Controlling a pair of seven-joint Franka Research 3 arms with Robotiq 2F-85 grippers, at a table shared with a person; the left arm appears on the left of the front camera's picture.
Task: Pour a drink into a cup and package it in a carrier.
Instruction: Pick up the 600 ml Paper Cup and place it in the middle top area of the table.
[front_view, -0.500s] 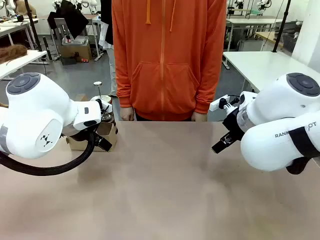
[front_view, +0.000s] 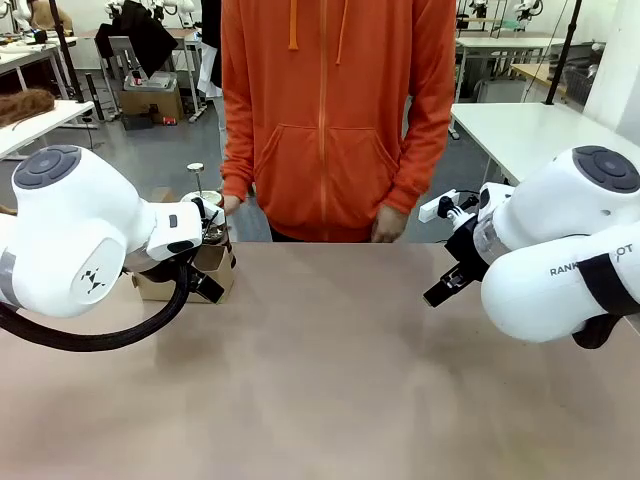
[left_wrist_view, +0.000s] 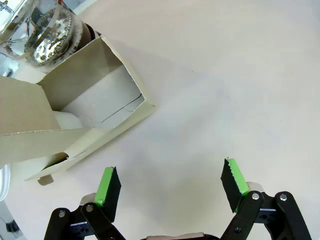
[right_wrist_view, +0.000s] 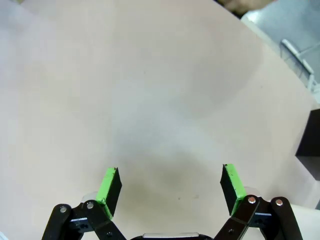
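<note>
The carrier (left_wrist_view: 90, 70), matte brown cardboard folded into open, box-shaped pockets, sits on the smooth beige table (left_wrist_view: 225, 75), just beside the press pot (left_wrist_view: 47, 30) of clear glass and shiny steel. The left gripper (left_wrist_view: 170, 185) hovers near it, pointing down, its 2 green pads spread and empty. The right gripper (right_wrist_view: 170, 187) hangs over bare tabletop, likewise spread, holding nothing.

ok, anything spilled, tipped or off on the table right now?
Nothing stands out. The carrier sits flat on the table with the glass press pot upright beside it; no liquid shows on the tabletop. Left gripper and right gripper: jaws open, empty.
</note>
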